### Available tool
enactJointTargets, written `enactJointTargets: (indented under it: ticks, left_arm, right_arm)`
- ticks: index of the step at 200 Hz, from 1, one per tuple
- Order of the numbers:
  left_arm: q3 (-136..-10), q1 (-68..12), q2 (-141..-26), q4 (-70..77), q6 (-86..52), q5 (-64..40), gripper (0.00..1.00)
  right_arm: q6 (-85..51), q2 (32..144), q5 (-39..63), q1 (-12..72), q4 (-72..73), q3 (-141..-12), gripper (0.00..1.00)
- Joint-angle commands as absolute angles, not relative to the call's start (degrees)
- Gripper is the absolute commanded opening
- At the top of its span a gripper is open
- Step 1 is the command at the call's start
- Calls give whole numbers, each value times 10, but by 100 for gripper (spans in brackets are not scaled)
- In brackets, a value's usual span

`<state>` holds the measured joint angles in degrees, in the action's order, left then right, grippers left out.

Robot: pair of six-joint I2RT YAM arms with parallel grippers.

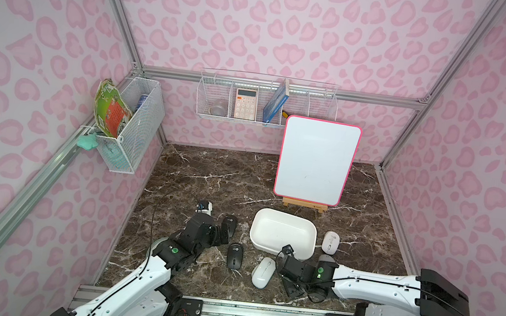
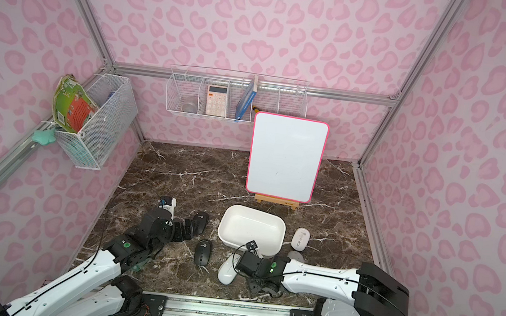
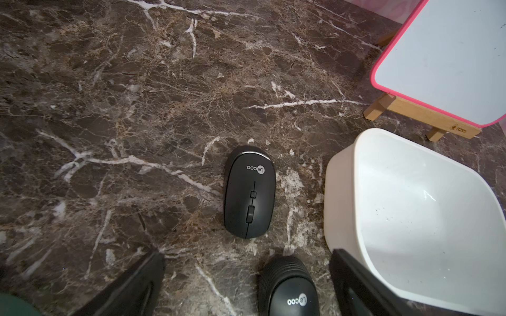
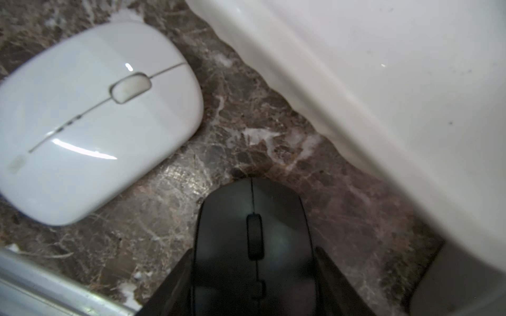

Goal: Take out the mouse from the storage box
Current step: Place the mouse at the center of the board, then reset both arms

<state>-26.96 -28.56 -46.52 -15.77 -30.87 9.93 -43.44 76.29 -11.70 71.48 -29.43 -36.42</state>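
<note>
— Both top views?
— The storage box (image 1: 282, 233) sits on the marbled surface (image 1: 211, 173) (its white floor bare). Loose mice lie around it: a long white mouse (image 1: 263, 272) near its front corner, a small white mouse (image 1: 330, 242) just off its right end.
— The left wrist?
— The left hand (image 3: 246, 253) is spread wide. A Lecoo mouse (image 3: 249, 191) lies ahead of it, beside the box and apart from both fingers.
— The right wrist?
— The right hand (image 4: 253, 249) pinches a black mouse (image 4: 253, 216) by its sides. That mouse is outside the box, just beside its outer wall and near the long white mouse; whether it rests on the surface I cannot tell.
</note>
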Motion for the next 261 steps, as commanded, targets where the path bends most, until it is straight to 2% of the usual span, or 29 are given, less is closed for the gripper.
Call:
enactJointTargets:
  ticks: [1, 22, 34, 65, 120, 150, 199, 225, 261]
  left_arm:
    - [-271, -285, -466, -151, -299, 106, 99]
    - [-271, -286, -469, -149, -299, 105, 99]
    - [-272, -285, -470, -149, -299, 104, 99]
    - [-271, -285, -470, -148, -298, 104, 99]
    - [-269, -286, -463, -149, -297, 101, 99]
    - [-260, -285, -440, -147, -298, 100, 99]
    - [-270, -286, -413, -161, -326, 125, 99]
    - [-342, -286, -457, -246, -398, 283, 99]
    - [-392, -278, -539, -180, -360, 394, 99]
  right_arm:
    - [-433, 761, -122, 711, -281, -363, 47]
    - [-431, 761, -122, 710, -279, -364, 56]
    - [-430, 761, -122, 710, -279, -364, 65]
    - [-428, 760, -123, 710, -280, -366, 81]
    - [-402, 710, -125, 711, -300, -401, 82]
    - [-366, 643, -188, 696, -297, -434, 83]
    - [-268, 562, -224, 527, -155, -390, 86]
    - [-225, 549, -214, 433, -16, -342, 99]
    - [-209, 608, -232, 315, 65, -341, 100]
